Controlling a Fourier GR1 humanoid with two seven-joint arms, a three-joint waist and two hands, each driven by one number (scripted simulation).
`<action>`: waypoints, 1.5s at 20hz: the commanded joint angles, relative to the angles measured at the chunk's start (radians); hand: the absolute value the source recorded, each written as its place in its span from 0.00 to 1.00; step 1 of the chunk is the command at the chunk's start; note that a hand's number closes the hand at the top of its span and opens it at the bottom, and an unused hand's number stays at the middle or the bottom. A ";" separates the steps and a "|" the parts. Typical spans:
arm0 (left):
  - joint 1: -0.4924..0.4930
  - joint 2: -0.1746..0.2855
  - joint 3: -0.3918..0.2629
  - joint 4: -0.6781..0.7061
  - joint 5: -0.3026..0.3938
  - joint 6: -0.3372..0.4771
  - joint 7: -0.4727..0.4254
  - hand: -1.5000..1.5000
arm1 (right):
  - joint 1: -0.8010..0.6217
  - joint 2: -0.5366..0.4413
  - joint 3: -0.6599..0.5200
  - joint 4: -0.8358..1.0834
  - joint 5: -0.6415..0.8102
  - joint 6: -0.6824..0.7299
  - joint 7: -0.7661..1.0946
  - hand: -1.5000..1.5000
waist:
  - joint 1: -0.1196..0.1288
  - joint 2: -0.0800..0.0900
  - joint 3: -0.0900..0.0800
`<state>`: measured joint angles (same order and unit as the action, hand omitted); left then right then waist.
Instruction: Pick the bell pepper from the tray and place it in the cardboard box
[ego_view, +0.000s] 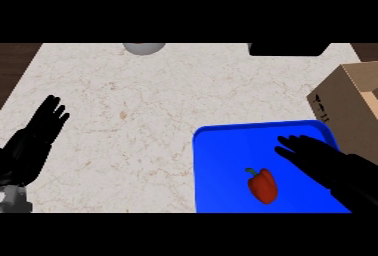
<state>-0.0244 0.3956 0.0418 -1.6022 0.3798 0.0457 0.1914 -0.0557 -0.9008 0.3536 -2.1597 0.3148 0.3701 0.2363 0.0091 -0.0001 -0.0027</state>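
A red bell pepper (263, 186) with a green stem lies on the blue tray (221, 150), toward the tray's near side. My right hand (317, 157) hovers over the tray's right half, just right of and slightly beyond the pepper, fingers straight and holding nothing. The cardboard box (353, 107) stands at the right edge of the counter, just past the tray's far right corner. Over at the left edge, my left hand (40, 127) rests open with its fingers pointing up.
A grey rounded object (143, 47) sits at the counter's far edge, left of centre. A black object (288, 48) lies at the far right edge. Pale marble counter (148, 110) spreads between the left hand and the tray.
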 joint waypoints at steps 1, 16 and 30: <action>0.028 -0.007 0.001 -0.034 0.001 -0.014 0.016 0.50 | -0.086 0.068 0.061 0.015 -0.032 0.122 0.190 0.00 | 0.007 0.001 0.001; -0.013 -0.067 0.055 -0.020 -0.052 -0.047 0.048 0.50 | -0.104 0.316 0.085 0.135 0.153 0.313 0.245 0.00 | -0.007 0.000 0.003; 0.001 -0.110 0.080 -0.082 -0.107 -0.062 0.101 0.50 | -0.098 0.448 0.079 0.158 0.354 0.353 0.143 0.00 | -0.007 0.000 0.003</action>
<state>-0.0057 0.2956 0.1223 -1.6637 0.2908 -0.0223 0.2577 -0.1262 -0.5000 0.4204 -2.0224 0.6143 0.6874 0.3627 0.0022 -0.0007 0.0000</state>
